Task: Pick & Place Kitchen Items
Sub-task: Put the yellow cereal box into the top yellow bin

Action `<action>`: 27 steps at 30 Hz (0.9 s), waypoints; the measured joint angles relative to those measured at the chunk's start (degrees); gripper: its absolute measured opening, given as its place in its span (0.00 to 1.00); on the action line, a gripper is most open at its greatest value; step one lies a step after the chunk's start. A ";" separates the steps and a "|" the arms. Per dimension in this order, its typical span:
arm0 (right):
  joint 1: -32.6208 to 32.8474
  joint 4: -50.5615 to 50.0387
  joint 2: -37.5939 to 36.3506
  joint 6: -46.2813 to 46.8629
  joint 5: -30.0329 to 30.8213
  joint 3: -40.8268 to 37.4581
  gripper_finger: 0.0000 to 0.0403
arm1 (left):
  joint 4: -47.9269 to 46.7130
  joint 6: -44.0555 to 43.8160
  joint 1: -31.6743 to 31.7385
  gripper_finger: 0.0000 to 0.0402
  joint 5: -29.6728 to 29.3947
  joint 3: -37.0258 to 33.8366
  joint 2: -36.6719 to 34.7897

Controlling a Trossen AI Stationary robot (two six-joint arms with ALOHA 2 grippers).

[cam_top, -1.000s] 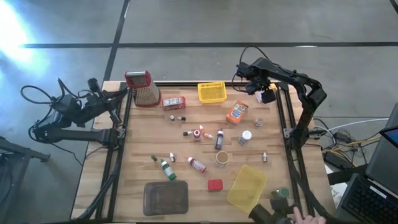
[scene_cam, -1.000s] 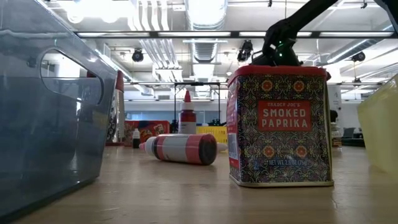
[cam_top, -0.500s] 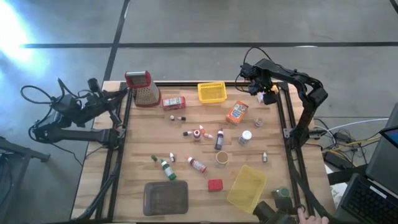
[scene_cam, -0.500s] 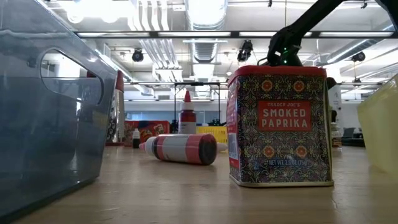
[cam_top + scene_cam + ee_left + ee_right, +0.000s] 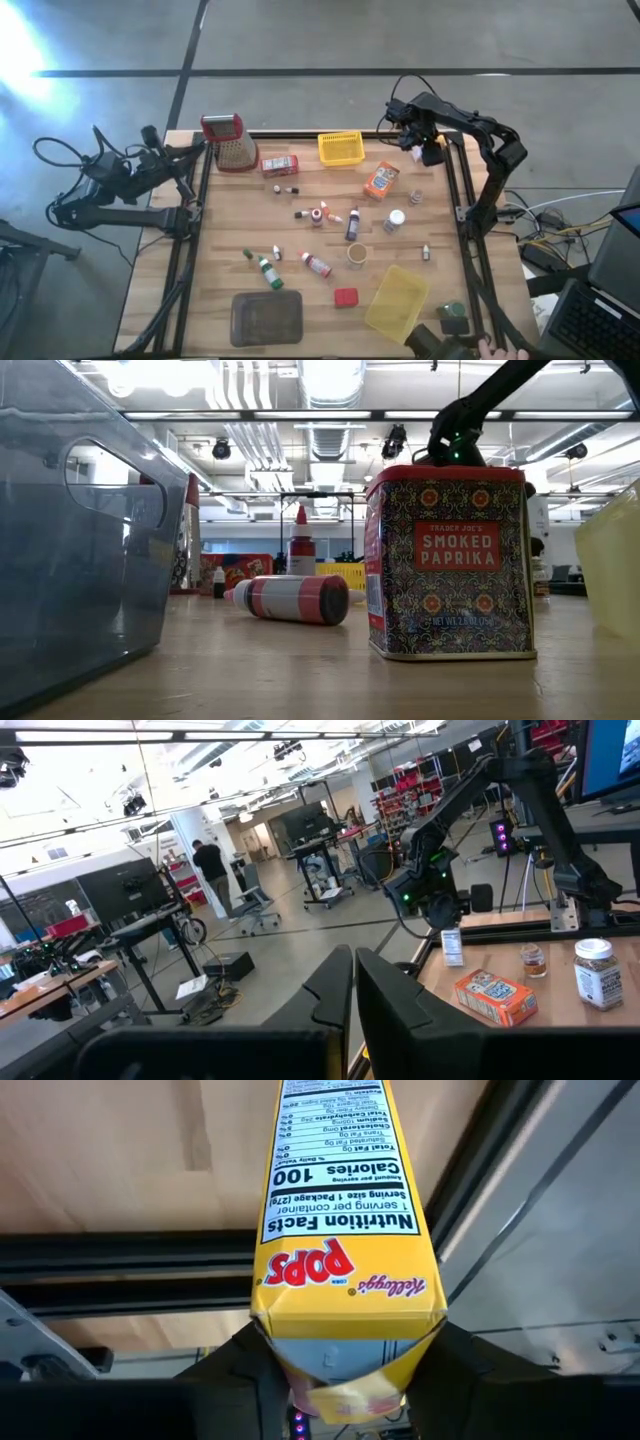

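1. High view: my right jaws point(image 5: 425, 150) hover over the far right corner of the bench point(image 5: 220, 270), clamped on a small yellow cereal box point(image 5: 432, 154). My left jaws point(image 5: 185, 163) wait over the bench's left edge, clenched on nothing. The remaining kitchen items lie scattered across the middle of the bench: an orange box point(image 5: 381, 180), a red box point(image 5: 280, 165) beside the metal grater point(image 5: 230, 142), a red block point(image 5: 346, 297) near the front edge, and small bottles between them. One yellow basket point(image 5: 341, 148) sits at the far edge, another point(image 5: 397, 301) lies tilted near the front right corner, beside a grey tray point(image 5: 266, 318).
2. Low view: a paprika tin point(image 5: 450, 563) stands close to the camera, with a bottle point(image 5: 290, 599) lying on its side beside it.
3. Left wrist view: my fingers point(image 5: 395, 1010) are pressed together.
4. Right wrist view: the cereal box point(image 5: 345, 1220) is gripped at one end between my fingers point(image 5: 240, 1370), above the bench's black edge rail.
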 joint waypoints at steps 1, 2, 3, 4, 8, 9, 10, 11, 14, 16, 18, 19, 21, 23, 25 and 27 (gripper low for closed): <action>0.35 -0.10 -0.21 0.11 0.00 0.40 0.35 | -0.02 0.02 0.00 0.06 0.02 0.00 -0.02; 0.82 -0.20 -0.41 0.15 0.00 0.85 0.34 | 0.00 0.01 0.00 0.06 0.00 0.00 -0.01; 1.29 -0.33 -0.53 0.16 0.00 1.40 0.33 | 0.00 0.01 0.00 0.06 0.02 0.01 0.00; 1.88 -0.60 -0.57 0.17 0.01 2.12 0.33 | 0.00 0.00 0.03 0.06 0.02 0.00 -0.02; 4.64 -1.96 -0.70 0.11 0.00 5.61 0.34 | 0.00 0.00 0.04 0.06 0.00 0.00 -0.02; 5.44 -2.10 -0.70 -0.01 0.01 6.65 0.35 | 0.00 0.02 0.04 0.06 0.00 0.00 0.00; 6.28 -2.22 -0.70 -0.14 0.02 7.65 0.36 | 0.00 0.00 0.04 0.06 0.02 0.00 0.00; 7.16 -2.38 -0.70 -0.40 0.02 8.61 0.37 | 0.00 0.01 0.04 0.06 0.00 0.01 -0.02; 9.88 -2.57 -0.70 -1.78 0.05 11.65 0.38 | 0.00 0.00 0.03 0.06 0.00 0.02 -0.01; 11.81 -2.79 -0.70 -3.24 0.48 13.72 0.39 | 0.00 0.02 0.02 0.06 0.02 0.00 -0.02; 13.80 -2.71 -0.70 -4.71 0.70 15.86 0.38 | 0.00 0.00 0.02 0.06 0.02 0.00 0.00; 14.80 -2.66 -0.70 -5.42 0.94 16.91 0.38 | 0.00 0.02 0.02 0.06 0.00 0.01 -0.01; 16.96 -2.45 -0.70 -7.09 2.58 19.07 0.37 | 0.00 0.00 0.02 0.06 0.02 0.02 -0.02; 18.92 -1.94 -0.65 -8.81 4.60 21.20 0.35 | 0.00 0.01 0.02 0.06 0.02 0.00 -0.01; 20.38 0.22 -0.65 -10.02 5.08 22.86 0.34 | 0.00 0.01 0.02 0.06 0.02 0.01 0.00; 21.53 3.40 -0.62 -11.21 4.77 24.25 0.33 | 0.00 0.01 0.02 0.06 0.01 0.01 -0.01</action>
